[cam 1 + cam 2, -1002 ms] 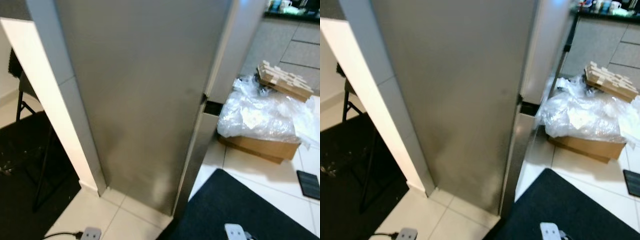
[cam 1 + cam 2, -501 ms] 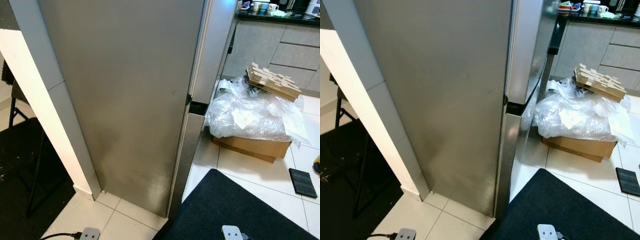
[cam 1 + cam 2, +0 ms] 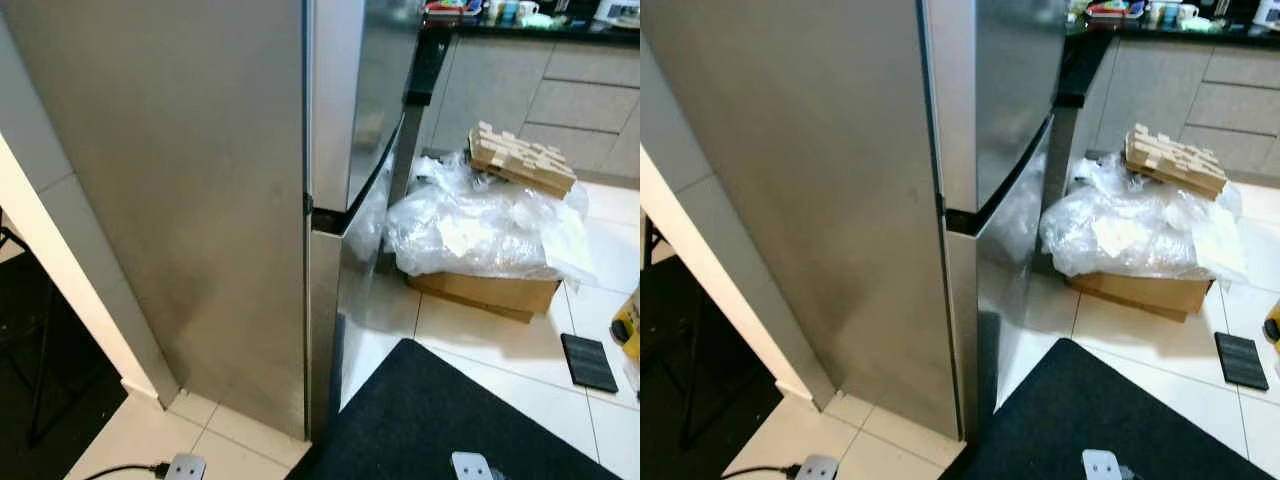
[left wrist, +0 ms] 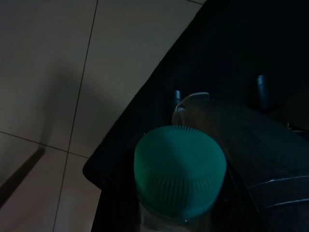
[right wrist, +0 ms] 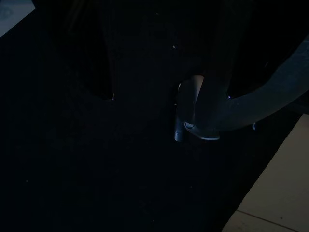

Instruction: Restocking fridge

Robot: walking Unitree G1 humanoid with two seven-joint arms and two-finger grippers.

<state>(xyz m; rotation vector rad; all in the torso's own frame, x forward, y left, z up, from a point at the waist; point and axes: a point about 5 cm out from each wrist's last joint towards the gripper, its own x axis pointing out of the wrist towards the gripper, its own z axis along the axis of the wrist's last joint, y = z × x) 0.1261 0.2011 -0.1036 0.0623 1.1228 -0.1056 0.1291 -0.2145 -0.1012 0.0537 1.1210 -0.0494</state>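
Head views: tall stainless-steel fridge (image 3: 230,200) seen side-on from its corner, both doors closed, dark seam between upper and lower door. It stands on pale floor tiles (image 3: 480,340) with a black floor mat (image 3: 440,420) just in front. To the right, a flat cardboard box (image 3: 490,292) under crumpled clear plastic sheeting (image 3: 470,225), a stack of flattened cardboard on top of it, and a small black rectangular pad (image 3: 588,362) on the tiles. Grey kitchen cabinets (image 3: 1200,90) at the back; countertop items too small to identify. A yellow object is cut off at the right edge. Left wrist view, dim: green ribbed screw cap (image 4: 179,170) of a clear bottle sits close to the lens, above the mat edge and tiles; bottle body mostly cut off. The left gripper's fingers can't be made out, so can't tell if they're pinching the bottle. Right wrist view near-black: mat, a tile corner, a vague grey robot part; finger state of the right gripper can't be told.
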